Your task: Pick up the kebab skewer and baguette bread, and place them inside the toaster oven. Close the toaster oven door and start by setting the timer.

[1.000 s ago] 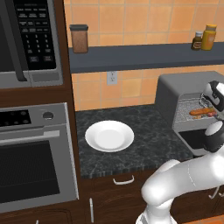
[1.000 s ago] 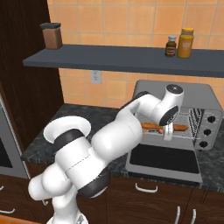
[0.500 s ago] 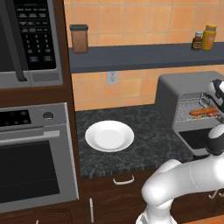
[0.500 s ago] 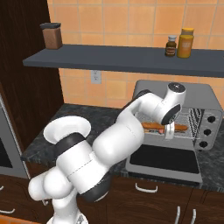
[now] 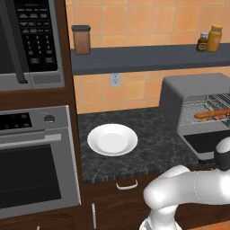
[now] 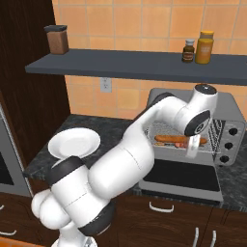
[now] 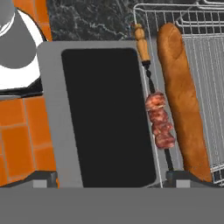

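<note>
Orange-brown baguette bread (image 7: 183, 100) and thin meat-chunk kebab skewer (image 7: 155, 109) side by side on grey toaster oven (image 6: 230, 114) rack. Dark glass toaster oven door (image 7: 105, 116) dropped open. Tool (image 6: 192, 147) just above it, spread wide, holding nothing.

Gripper (image 6: 192, 150) drawn slightly back from toaster oven (image 6: 226, 113) rack.

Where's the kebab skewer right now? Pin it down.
The kebab skewer lies on the toaster oven's wire rack, alongside the baguette bread, at the rack's front edge above the open door.
</note>
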